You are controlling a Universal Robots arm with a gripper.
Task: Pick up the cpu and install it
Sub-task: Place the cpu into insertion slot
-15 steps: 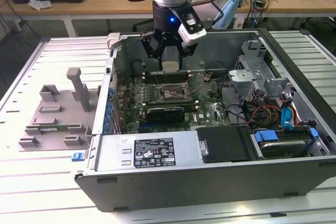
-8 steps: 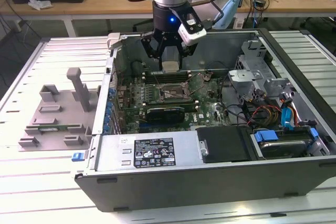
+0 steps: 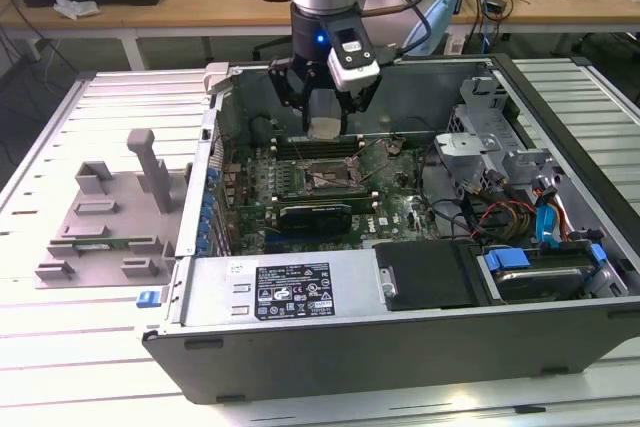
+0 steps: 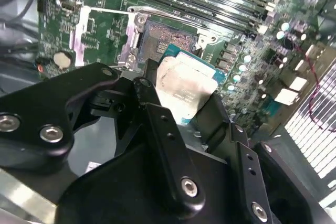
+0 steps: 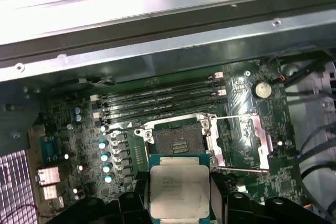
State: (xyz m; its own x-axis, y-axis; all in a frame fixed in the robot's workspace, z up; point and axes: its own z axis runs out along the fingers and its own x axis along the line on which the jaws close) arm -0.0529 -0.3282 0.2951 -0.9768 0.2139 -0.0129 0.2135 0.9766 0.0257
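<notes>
Two black fingers [image 5: 139,205] of the gripper [image 3: 325,119] are clamped on the cpu [image 5: 179,191], and the chip is held flat above the motherboard [image 5: 79,145], just short of the open socket [image 5: 178,141]; beyond it the memory slots [image 5: 157,100] are seen, and farther back the metal case wall [image 5: 157,30].

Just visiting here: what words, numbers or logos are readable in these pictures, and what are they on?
Label on the power supply: print and symbols, too small to read.
Small sticker beside it: too small to read.
cpu top: faint marking, too blurred to read.
Nothing can be quoted.
</notes>
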